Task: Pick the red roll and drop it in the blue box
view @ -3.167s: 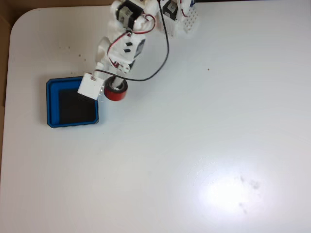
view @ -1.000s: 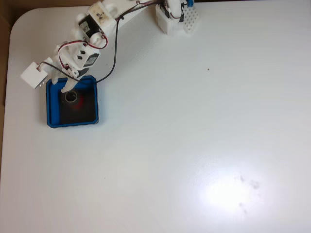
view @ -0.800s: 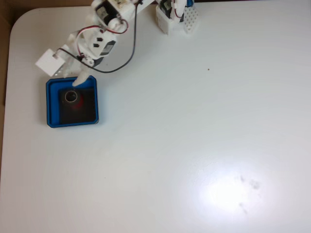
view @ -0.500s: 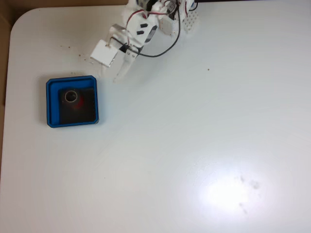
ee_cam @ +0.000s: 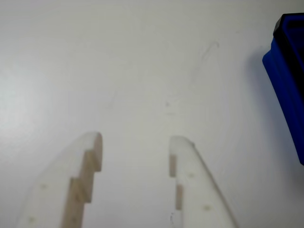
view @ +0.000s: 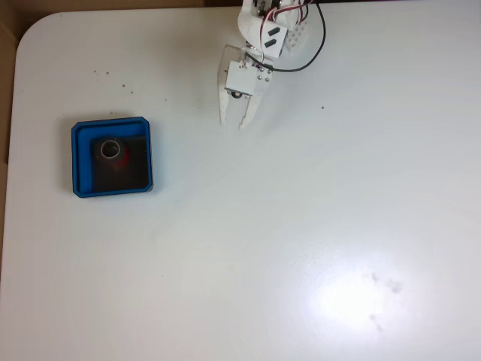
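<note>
near the desk's far edge the gripper (view: 234, 123) has swung right, away from the blue box (view: 83, 132), jaws apart and empty. one red roll (view: 114, 151) lies inside the one box by the left edge.

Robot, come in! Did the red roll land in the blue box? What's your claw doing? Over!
Gripper open, empty, over bare table. Red roll lying inside the blue box. Nothing in the way.
</note>
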Action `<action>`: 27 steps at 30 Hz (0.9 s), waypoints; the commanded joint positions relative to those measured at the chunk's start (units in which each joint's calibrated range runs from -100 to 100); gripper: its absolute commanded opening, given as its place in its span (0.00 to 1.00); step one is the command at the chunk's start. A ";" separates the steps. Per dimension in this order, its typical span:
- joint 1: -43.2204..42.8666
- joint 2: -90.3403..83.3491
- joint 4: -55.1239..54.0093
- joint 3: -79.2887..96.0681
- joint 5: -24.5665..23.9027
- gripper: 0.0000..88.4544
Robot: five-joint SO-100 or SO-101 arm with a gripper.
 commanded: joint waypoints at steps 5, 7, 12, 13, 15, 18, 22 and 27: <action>-7.35 -9.15 -1.38 6.44 -0.12 0.15; -9.11 -11.99 -1.38 8.86 0.05 0.15; -13.90 -15.42 -1.46 14.52 0.40 0.15; -14.58 -15.42 -1.46 15.06 0.05 0.15; -15.95 -15.42 -1.46 15.69 -0.12 0.15; -18.88 -15.42 -1.46 16.59 -0.12 0.15; -22.20 -15.42 -1.54 17.40 -0.12 0.15; -24.84 -15.42 -1.54 17.49 -0.21 0.15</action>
